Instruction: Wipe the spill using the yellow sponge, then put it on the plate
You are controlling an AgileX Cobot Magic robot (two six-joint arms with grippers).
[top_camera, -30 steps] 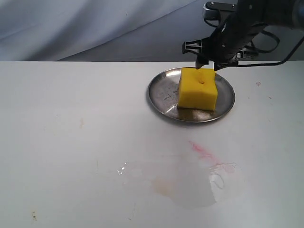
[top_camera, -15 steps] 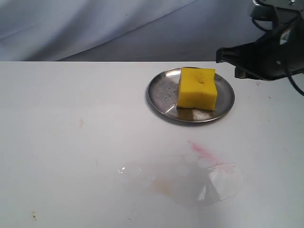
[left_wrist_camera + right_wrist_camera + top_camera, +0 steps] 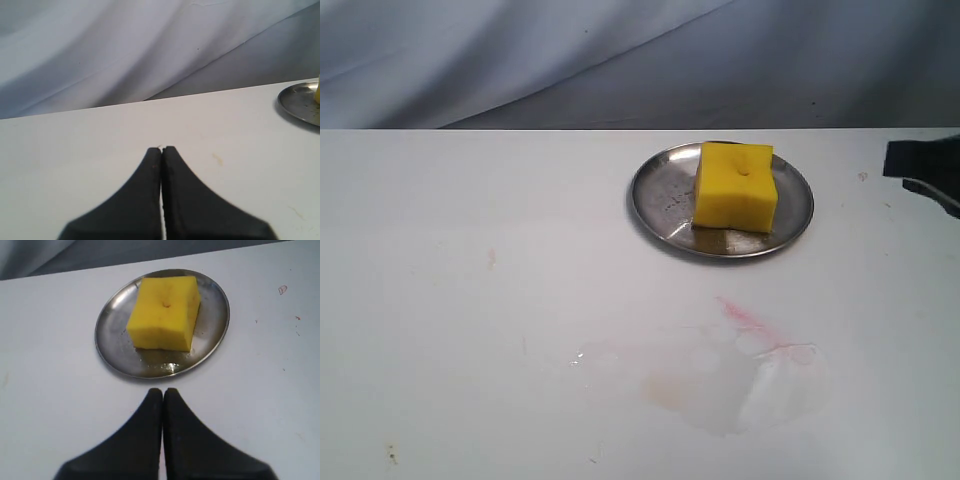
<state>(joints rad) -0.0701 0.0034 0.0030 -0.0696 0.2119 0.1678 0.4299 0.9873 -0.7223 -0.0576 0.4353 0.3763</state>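
The yellow sponge (image 3: 736, 186) (image 3: 165, 312) rests on the round steel plate (image 3: 660, 200) (image 3: 212, 325), dimple face up, with nothing touching it. A pale wet smear of the spill (image 3: 705, 378) with a faint amber tint lies on the white table in front of the plate. My right gripper (image 3: 923, 170) (image 3: 163, 390) is shut and empty, drawn back to the right edge of the exterior view, clear of the plate. My left gripper (image 3: 162, 148) is shut on nothing over bare table; the exterior view does not show it. The plate's rim (image 3: 300, 102) shows at the edge of the left wrist view.
A thin pink-red streak (image 3: 745, 320) runs along the smear's far side. Small stains mark the table at the left (image 3: 491, 258) and near the front left corner (image 3: 392, 455). Grey-blue cloth (image 3: 570, 60) hangs behind the table's far edge.
The right gripper has pulled away from above the sponge to the right edge of the view. The sponge stays on the plate. The wet smear has not visibly spread.
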